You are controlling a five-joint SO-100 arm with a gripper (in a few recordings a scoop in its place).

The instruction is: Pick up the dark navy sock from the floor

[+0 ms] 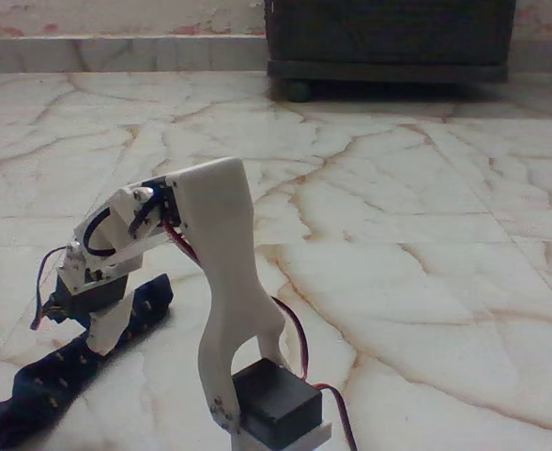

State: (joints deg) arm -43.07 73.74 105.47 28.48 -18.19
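Fixed view, low and near the floor. The floor (pixel 398 235), glossy cream marble tile with reddish-brown veins, runs from the near edge to a far step; a dark wheeled cabinet (pixel 389 38) stands at far right. The white arm (pixel 222 272) rises from a black servo block (pixel 274 402) at the near centre and bends down to the left, red and black cables (pixel 299 348) trailing to the right of it.

The dark navy sock (pixel 60 371), flecked with orange-tan, lies flat on the floor at near left. Its long axis runs diagonally: one end points toward the near-left corner, the other toward the arm's upright, farther and to the right. The claw (pixel 102 329) is held over the sock's middle stretch, its white finger above the fabric. Whether the shut claw is clenched on cloth or empty cannot be told, since the wrist hides the finger gap.

Risks, as judged: a pinch taken mid-length may catch only a thin fold, so the limp ends hang and the fabric slips out on lifting. Pressing down too far could jam the fingertip against the hard tile. The loose cables could snag as the arm rises.
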